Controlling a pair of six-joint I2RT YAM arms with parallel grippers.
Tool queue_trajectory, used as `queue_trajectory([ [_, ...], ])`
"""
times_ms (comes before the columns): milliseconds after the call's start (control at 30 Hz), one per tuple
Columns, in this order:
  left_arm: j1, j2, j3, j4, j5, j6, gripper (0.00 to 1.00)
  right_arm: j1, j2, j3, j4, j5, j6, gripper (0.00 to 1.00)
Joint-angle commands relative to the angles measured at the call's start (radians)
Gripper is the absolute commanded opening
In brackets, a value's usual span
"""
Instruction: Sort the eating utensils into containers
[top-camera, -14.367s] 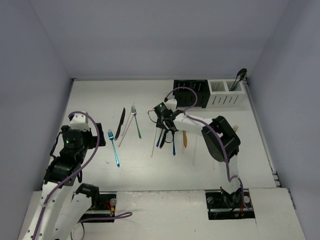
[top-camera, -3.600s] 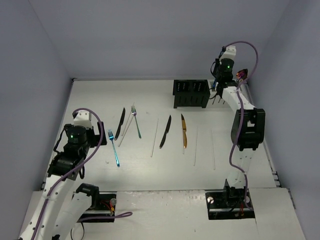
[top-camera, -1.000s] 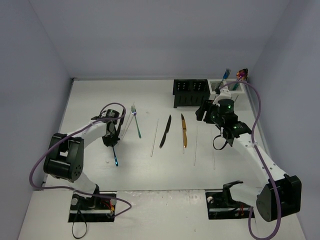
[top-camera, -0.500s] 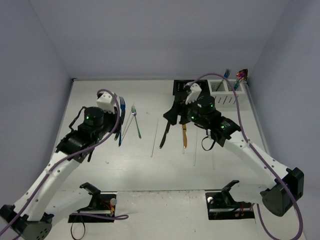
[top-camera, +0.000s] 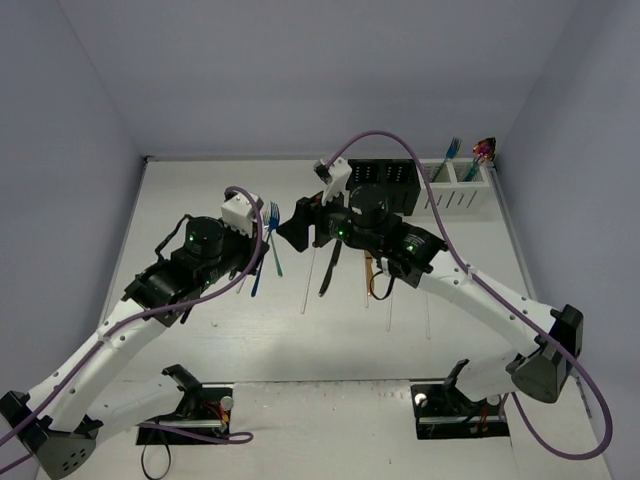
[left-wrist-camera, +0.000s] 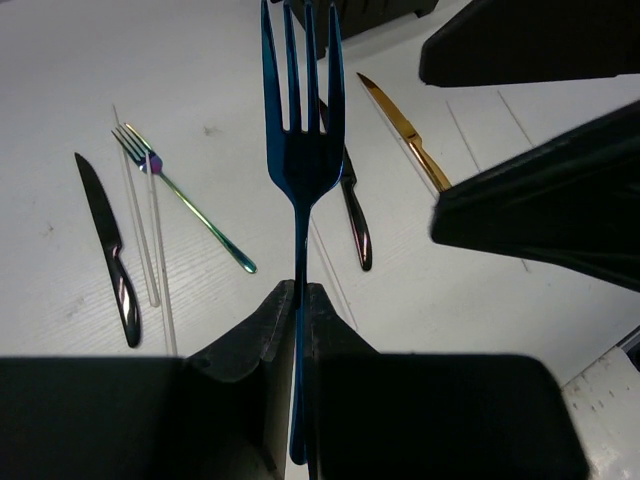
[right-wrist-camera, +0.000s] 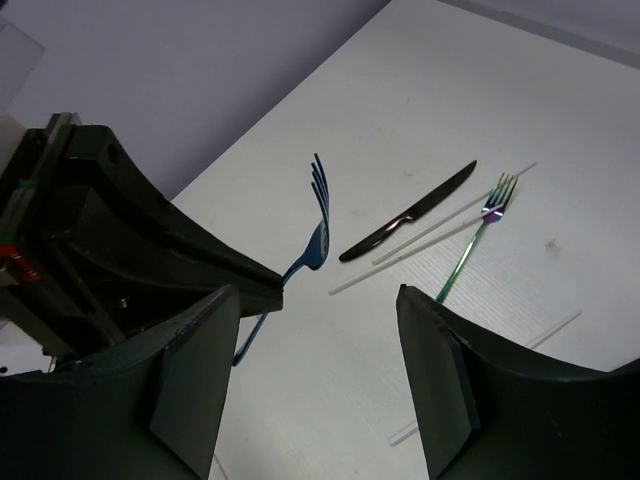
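My left gripper (left-wrist-camera: 297, 300) is shut on the handle of a blue fork (left-wrist-camera: 300, 130), held off the table with its tines pointing away. From above, that blue fork (top-camera: 264, 250) hangs left of centre. My right gripper (top-camera: 297, 228) is open and empty, and its fingers (left-wrist-camera: 540, 210) stand just right of the fork. On the table lie a black knife (top-camera: 330, 268), a gold knife (top-camera: 369, 275), an iridescent fork (left-wrist-camera: 185, 200), a second black knife (left-wrist-camera: 108, 255) and white chopsticks (top-camera: 308, 280). The black container (top-camera: 400, 178) and white container (top-camera: 455, 190) stand at the back right.
The white container holds a blue fork (top-camera: 453, 150) and an iridescent utensil (top-camera: 485, 150). Two more chopsticks (top-camera: 390, 300) lie right of the gold knife. The right arm (top-camera: 450, 285) stretches over the table's middle and hides part of the black container. Walls close the table on three sides.
My left gripper has lifted the blue fork off the table and carried it right. My right arm has swung left from the white container toward the fork, still open.
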Motion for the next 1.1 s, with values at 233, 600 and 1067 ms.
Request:
queue_trajectory([
  [233, -0.068, 0.005, 0.047, 0.111, -0.001, 0.015, 0.00, 0.015, 0.068, 0.082, 0.109, 0.103, -0.025, 0.48],
  [600, -0.095, 0.032, 0.034, 0.159, -0.082, 0.018, 0.01, 0.013, 0.074, 0.052, 0.109, 0.185, -0.034, 0.00],
  [1067, 0.085, 0.135, -0.005, 0.159, -0.196, -0.088, 0.86, -0.542, 0.069, 0.156, 0.080, 0.259, -0.173, 0.00],
])
